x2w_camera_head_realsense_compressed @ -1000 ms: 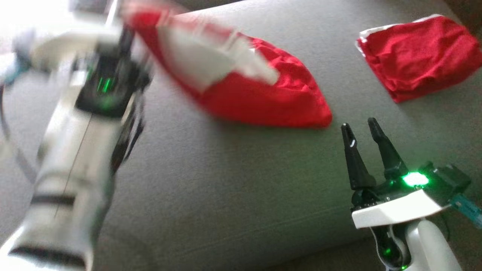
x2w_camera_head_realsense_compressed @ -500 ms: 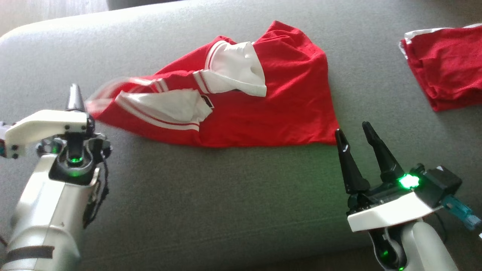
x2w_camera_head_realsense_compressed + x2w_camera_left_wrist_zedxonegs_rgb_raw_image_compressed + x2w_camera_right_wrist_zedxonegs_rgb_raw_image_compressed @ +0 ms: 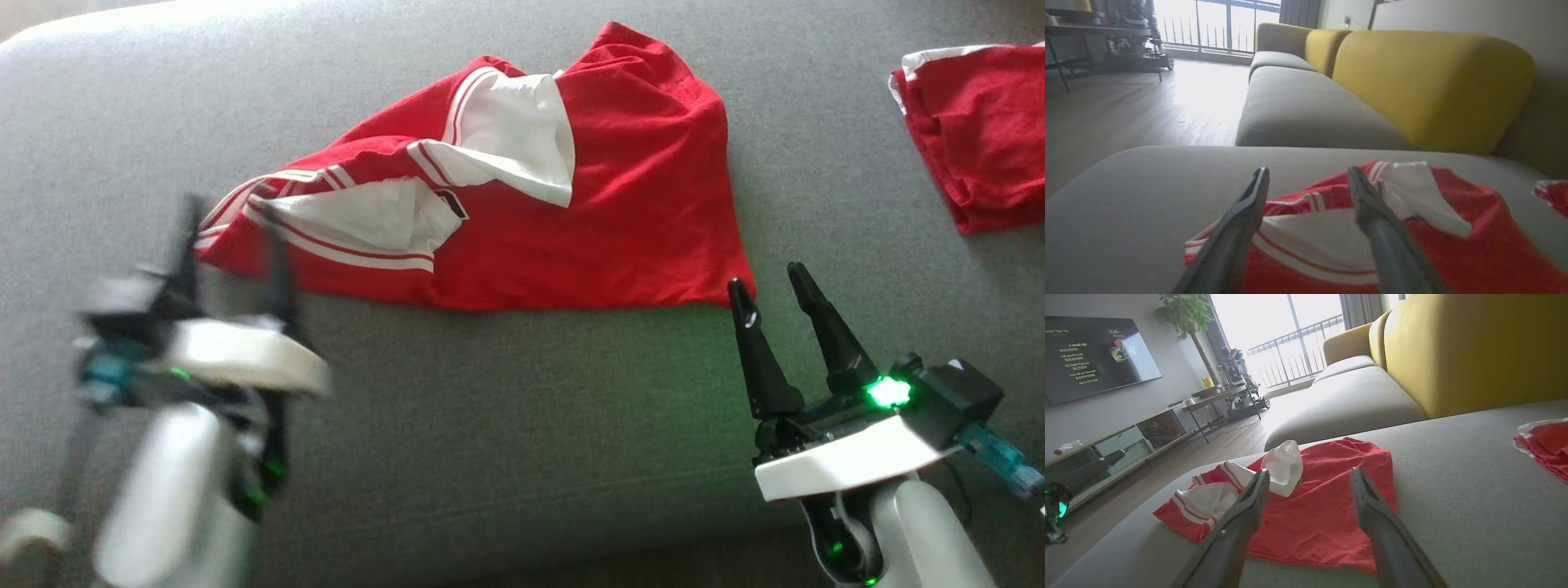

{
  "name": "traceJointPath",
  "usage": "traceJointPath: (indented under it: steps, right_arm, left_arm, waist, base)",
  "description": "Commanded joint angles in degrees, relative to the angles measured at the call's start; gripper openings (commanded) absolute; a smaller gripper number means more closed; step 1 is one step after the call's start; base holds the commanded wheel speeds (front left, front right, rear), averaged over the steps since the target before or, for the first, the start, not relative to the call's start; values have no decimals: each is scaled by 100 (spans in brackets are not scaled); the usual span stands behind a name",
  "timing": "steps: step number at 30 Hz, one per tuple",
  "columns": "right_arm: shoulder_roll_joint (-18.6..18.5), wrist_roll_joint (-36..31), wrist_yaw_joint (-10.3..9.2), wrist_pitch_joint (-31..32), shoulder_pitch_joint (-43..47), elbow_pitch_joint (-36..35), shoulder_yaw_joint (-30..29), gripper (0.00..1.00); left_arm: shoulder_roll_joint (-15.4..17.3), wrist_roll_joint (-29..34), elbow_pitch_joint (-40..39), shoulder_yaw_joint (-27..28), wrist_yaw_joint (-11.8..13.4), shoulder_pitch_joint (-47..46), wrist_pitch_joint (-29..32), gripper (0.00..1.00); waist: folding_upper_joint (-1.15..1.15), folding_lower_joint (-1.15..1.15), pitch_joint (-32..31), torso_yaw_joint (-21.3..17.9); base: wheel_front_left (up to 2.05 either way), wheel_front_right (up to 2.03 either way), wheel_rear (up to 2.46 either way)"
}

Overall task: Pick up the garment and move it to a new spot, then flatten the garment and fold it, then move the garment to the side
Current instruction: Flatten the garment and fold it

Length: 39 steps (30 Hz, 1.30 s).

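garment (image 3: 637, 212) dropped from left gripper (image 3: 1307, 171), now splayed beside it; right gripper (image 3: 767, 275) agape nearby

The garment (image 3: 637, 204) is coloured red, with white panels edged in red-and-white stripes; the cushion (image 3: 490, 408) is grey.

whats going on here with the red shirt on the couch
A two-armed robot is working on a red and white shirt, which lies rumpled, not yet flattened or folded, on a grey sofa cushion. Its left end effector is open and motion-blurred at the shirt's white-sleeved end. Its right end effector is open by the opposite near corner. Neither grips the cloth. A second red garment lies apart on the right.
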Motion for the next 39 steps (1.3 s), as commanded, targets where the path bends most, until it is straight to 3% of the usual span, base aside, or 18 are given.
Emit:
traceJointPath:
  steps: [1, 7, 17, 26, 33, 34, 36, 38, 39]
  right_arm:
    - [13, -22, -2, -37, -181, -179, 132, 100]
    - [13, -43, -2, -37, -272, -187, 130, 100]
    - [13, -43, -2, -37, -340, -178, 157, 100]
    - [13, -60, -2, -37, -397, -220, 121, 100]
    - [13, -73, -2, -37, -448, -225, 109, 100]
    - [13, -78, -2, -37, -449, -222, 105, 100]
    - [13, -82, -2, -37, -443, -216, 97, 100]
    - [13, -84, -2, -37, -430, -210, 89, 100]
    - [13, -84, -2, -37, -430, -210, 89, 100]
  left_arm:
    - [39, 400, -278, -24, 25, 3, -28, 100]
    - [-215, 1344, -69, -580, -94, 150, -29, 100]
    - [-794, 1144, 1577, -904, -350, -498, 114, 100]
    - [-985, 908, 2617, -969, -134, -1285, 381, 100]
    - [-1019, 805, 2892, -1016, 93, -1584, 282, 100]
    - [-1022, 789, 2901, -1041, 94, -1592, 265, 86]
    - [-1025, 777, 2905, -1098, 106, -1590, 228, 37]
    - [-1027, 784, 2875, -1158, 126, -1569, 185, 0]
    - [-1027, 784, 2875, -1158, 126, -1569, 185, 0]
  waist:
    - [0, 0, 26, -2]
    - [0, 0, 129, 2]
    - [0, 0, 247, -92]
    - [0, 0, 421, -212]
    - [0, 0, 487, -237]
    - [0, 0, 485, -236]
    - [0, 0, 472, -232]
    - [0, 0, 448, -222]
    - [0, 0, 448, -222]
  base:
    - [0, 0, 0]
    - [0, 0, 0]
    - [0, 0, 0]
    - [0, 0, 0]
    - [0, 0, 0]
    - [0, 0, 0]
    - [0, 0, 0]
    - [0, 0, 0]
    - [0, 0, 0]
